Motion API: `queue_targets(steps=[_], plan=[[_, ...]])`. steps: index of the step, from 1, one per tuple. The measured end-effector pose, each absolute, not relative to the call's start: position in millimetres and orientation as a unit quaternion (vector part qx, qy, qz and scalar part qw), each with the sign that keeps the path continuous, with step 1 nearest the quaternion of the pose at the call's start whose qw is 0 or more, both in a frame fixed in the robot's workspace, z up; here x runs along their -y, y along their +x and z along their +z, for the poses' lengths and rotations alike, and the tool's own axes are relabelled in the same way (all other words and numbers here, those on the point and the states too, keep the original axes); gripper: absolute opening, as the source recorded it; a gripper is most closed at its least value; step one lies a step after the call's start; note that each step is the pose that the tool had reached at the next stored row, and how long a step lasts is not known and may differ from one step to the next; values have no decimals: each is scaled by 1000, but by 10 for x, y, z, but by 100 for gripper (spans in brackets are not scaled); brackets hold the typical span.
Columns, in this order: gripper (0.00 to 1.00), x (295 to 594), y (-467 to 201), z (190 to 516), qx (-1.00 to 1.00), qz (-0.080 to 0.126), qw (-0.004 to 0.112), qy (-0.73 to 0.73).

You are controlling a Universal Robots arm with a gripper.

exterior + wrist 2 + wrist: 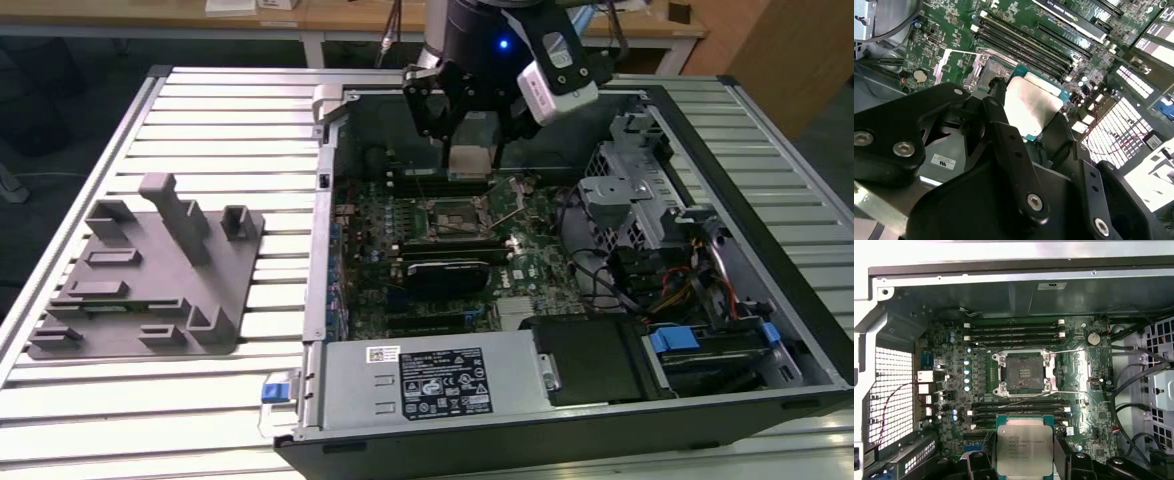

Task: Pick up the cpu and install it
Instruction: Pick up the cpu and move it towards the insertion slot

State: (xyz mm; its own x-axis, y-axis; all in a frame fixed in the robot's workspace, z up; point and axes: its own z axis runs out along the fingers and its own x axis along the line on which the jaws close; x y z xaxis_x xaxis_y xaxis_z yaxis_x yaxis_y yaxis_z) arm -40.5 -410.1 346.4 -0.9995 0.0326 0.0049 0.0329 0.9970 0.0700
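Observation:
The cpu (pixel 1025 446), a flat square chip with a shiny silver top and a thin green rim, hangs above the motherboard with my gripper (pixel 1024 460) shut on its two sides. In the second wrist view the cpu (pixel 1031 106) sits between the black fingers (pixel 1004 130). In the exterior view my gripper (pixel 470 150) holds the cpu (pixel 470 158) over the far part of the open computer case. The open cpu socket (pixel 1021 373), dark with a metal frame, lies on the board a short way from the chip; the exterior view shows the socket (pixel 451 216) below the gripper.
The open computer case (pixel 320 330) lies on a slatted table. A grey plastic fixture tray (pixel 147 270) sits at the exterior view's left. Memory slots (pixel 1014 332) flank the socket. Cables and drive cages (pixel 654 230) fill the case at the exterior view's right, a power supply (pixel 427 385) near the front.

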Motion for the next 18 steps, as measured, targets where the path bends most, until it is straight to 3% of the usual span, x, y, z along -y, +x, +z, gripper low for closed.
queue_targets(steps=[18], plan=[[54, 3993, -386, 3145, 999, -35, 3, -16]])
